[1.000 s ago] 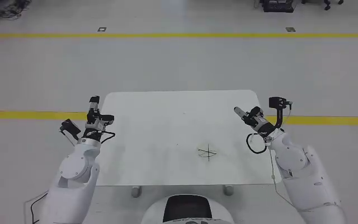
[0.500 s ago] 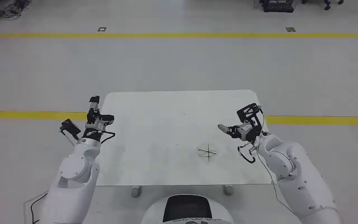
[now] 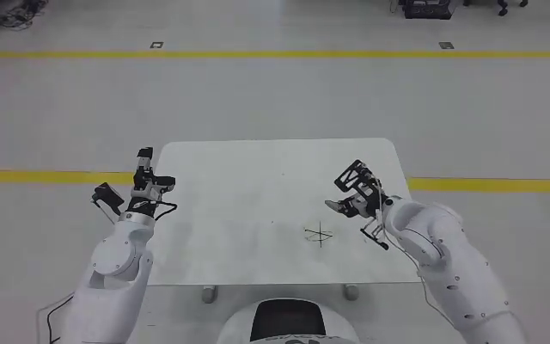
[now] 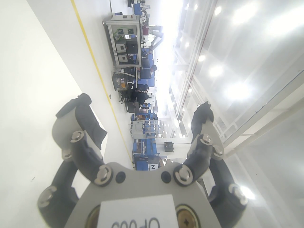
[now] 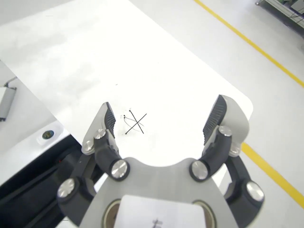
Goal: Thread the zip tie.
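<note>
Grey floor (image 3: 275, 95) is seen around the white desk (image 3: 258, 172). Right gripper (image 5: 163, 112) is held over the desk, jaws wide, aimed at the zip ties (image 5: 135, 123), likely for pick-up. Left gripper (image 4: 143, 103) is parked off the left edge, jaws wide, empty. Zip ties are crossed near the front edge; overlap may hinder singling one out.

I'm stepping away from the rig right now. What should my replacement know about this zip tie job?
Left hand: open, empty, by the left edge of the table.
Right hand: open, empty, above the table near the zip ties.
The zip ties lie crossed on the table near its front edge, with nothing gripping them.
Done: nothing yet.
Left: pick one up and thread it.
</note>
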Robot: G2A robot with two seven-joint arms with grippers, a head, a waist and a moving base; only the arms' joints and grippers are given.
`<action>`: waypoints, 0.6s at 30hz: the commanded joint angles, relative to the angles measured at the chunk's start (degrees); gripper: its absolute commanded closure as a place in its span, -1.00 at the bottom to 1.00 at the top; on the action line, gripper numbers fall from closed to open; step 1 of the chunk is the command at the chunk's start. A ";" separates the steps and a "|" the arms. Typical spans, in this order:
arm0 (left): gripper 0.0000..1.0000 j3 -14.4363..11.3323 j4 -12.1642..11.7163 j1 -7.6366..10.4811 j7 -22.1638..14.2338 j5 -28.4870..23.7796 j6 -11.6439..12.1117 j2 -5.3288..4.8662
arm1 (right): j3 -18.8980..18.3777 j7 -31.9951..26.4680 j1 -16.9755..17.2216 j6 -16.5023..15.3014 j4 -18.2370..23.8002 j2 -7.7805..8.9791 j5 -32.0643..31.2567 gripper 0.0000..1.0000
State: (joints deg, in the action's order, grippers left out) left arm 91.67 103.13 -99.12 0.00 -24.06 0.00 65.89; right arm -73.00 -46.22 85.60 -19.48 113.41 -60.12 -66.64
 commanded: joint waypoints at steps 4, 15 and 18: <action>-1.00 0.00 0.00 0.00 0.00 0.00 0.00 0.00 | 0.38 -0.53 -0.37 0.00 -0.24 0.07 0.30 -1.00; -1.00 0.00 0.00 0.00 0.00 0.00 0.00 0.00 | 0.38 -0.53 -0.37 0.00 -0.24 0.07 0.30 -1.00; -1.00 0.00 0.00 0.00 0.00 0.00 0.00 0.00 | 1.57 0.03 -0.64 0.00 1.36 0.26 -3.13 -1.00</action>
State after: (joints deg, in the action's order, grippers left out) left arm 91.67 103.13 -99.12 0.00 -24.06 0.00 65.89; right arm -72.37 -46.58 85.14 -19.48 113.44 -59.99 -66.58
